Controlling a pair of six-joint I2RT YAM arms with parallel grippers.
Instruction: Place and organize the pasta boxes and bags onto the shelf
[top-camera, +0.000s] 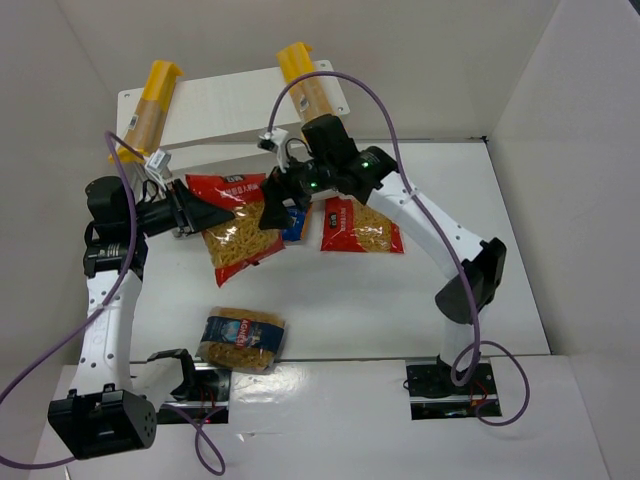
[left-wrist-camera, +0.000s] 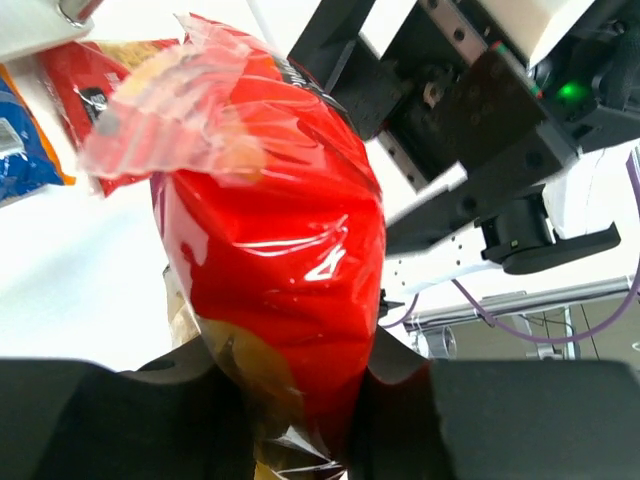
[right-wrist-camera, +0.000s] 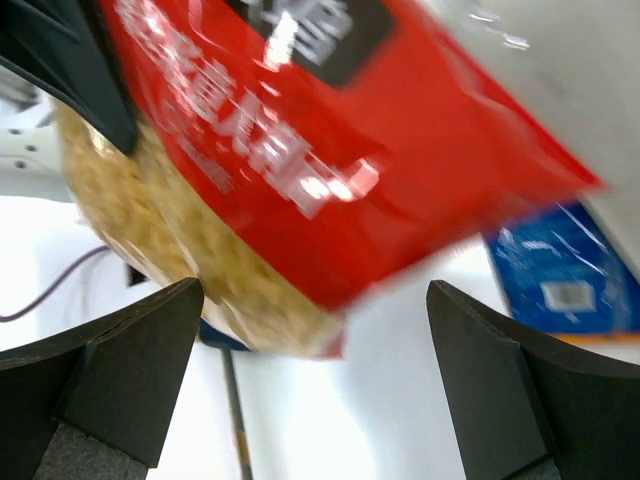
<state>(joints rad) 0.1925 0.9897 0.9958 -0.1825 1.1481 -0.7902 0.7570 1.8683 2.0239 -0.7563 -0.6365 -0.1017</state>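
My left gripper (top-camera: 213, 213) is shut on a red-topped bag of yellow pasta (top-camera: 240, 238) and holds it off the table, in front of the white shelf (top-camera: 230, 100). In the left wrist view the bag (left-wrist-camera: 280, 250) is pinched between the jaws of the gripper (left-wrist-camera: 300, 420). My right gripper (top-camera: 275, 210) is open at the bag's right edge. In the right wrist view the bag (right-wrist-camera: 300, 150) hangs above the spread gripper (right-wrist-camera: 315, 370). Two spaghetti boxes (top-camera: 150, 105) (top-camera: 300, 75) lie on the shelf top. A second red-topped bag (top-camera: 362, 226) lies flat on the table.
The mostly blue bag (top-camera: 296, 224) lies half hidden behind my right gripper; it also shows in the right wrist view (right-wrist-camera: 570, 270). The blue-labelled bag (top-camera: 241, 340) lies near the front by the left arm's base. White walls enclose the table.
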